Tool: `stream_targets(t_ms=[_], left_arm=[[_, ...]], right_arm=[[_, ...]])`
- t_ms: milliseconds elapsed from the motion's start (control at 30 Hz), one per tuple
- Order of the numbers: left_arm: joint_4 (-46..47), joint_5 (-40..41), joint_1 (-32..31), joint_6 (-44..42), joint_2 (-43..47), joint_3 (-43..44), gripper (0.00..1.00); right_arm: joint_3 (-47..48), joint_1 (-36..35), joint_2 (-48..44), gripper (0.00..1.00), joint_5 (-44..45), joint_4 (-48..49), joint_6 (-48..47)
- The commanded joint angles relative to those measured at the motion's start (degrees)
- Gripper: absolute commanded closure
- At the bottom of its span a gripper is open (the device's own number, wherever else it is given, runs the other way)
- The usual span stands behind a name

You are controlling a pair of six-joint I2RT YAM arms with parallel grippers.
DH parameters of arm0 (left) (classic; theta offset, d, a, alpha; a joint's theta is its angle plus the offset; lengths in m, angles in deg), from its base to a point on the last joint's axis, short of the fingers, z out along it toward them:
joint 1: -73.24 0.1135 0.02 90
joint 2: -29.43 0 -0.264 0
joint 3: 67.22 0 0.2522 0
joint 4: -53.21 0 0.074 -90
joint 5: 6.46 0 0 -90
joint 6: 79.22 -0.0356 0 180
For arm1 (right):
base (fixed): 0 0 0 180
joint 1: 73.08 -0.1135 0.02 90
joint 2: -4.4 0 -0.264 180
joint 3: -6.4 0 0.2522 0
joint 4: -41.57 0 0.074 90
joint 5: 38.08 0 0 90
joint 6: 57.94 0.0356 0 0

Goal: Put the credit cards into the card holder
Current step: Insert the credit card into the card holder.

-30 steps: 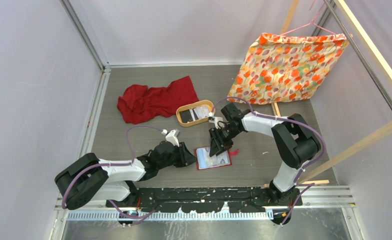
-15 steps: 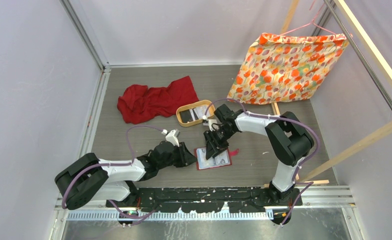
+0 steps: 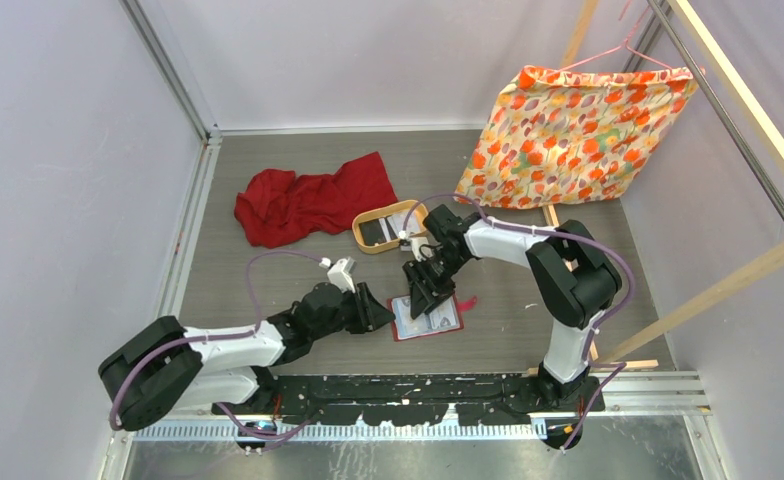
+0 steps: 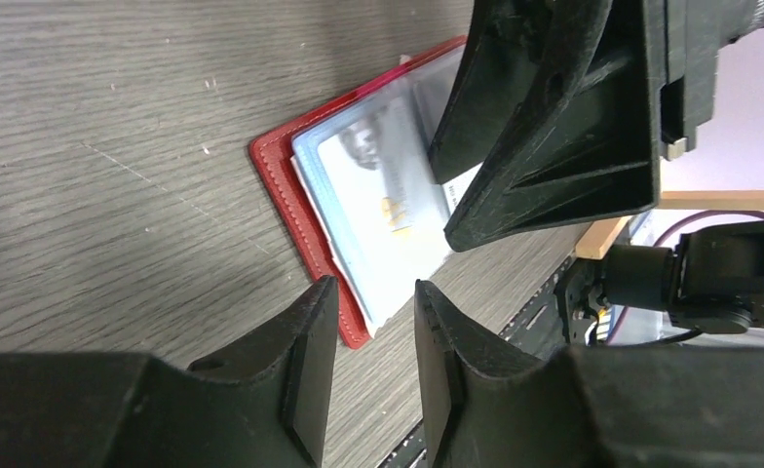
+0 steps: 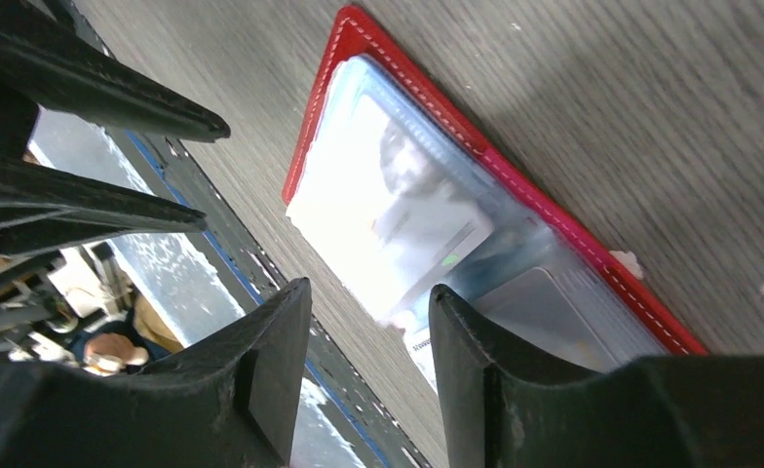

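Logging cell state for you.
- Small red leather-like folding card holder lies open, flat on grey wood-grain table, near arm bases. Pale card shows under its clear pocket.
- Your right gripper hovers directly over holder, jaws moderately apart, nothing between them; contact with holder: cannot tell.
- Your left gripper sits low, just beside holder's left edge, jaws narrowly apart, empty.
- Remaining pale credit cards rest in oval tan wooden tray, beyond holder.
- Crumpled red cloth left of tray; floral fabric bag hangs far right.
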Motion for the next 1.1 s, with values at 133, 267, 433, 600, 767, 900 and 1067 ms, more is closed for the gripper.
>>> stream_targets(t_ms=[133, 267, 433, 600, 767, 900, 1067], left_arm=[[-2.82, 1.98, -0.13, -2.78, 7.80, -1.27, 0.55], [-2.83, 1.98, -0.17, -2.68, 9.20, -1.61, 0.48], [0.99, 0.21, -0.13, -2.22, 7.52, -1.64, 0.41], [6.12, -1.77, -0.13, -1.22, 3.68, -1.31, 0.41], [6.95, -1.21, -0.13, -0.28, 2.21, -1.26, 0.43], [5.95, -0.38, -0.13, 0.21, 2.22, -1.41, 0.45], [5.86, -0.04, -0.13, 0.14, 1.91, -1.29, 0.46]], right_arm=[[5.35, -0.38, -4.34, 0.44, 0.96, -11.76, -17.10], [6.58, -0.36, -5.43, 0.45, 0.12, -14.76, -20.98], [6.87, -0.40, -6.15, 0.64, 0.70, -12.53, -19.49], [8.21, -0.42, -3.24, 0.85, 1.98, -11.76, -16.93], [8.56, -0.40, 0.41, 0.90, 2.51, -9.24, -12.72], [8.62, -0.37, 2.59, 0.91, 3.79, -8.04, -10.70], [8.53, -0.25, 4.48, 0.91, 4.89, -7.52, -9.58]])
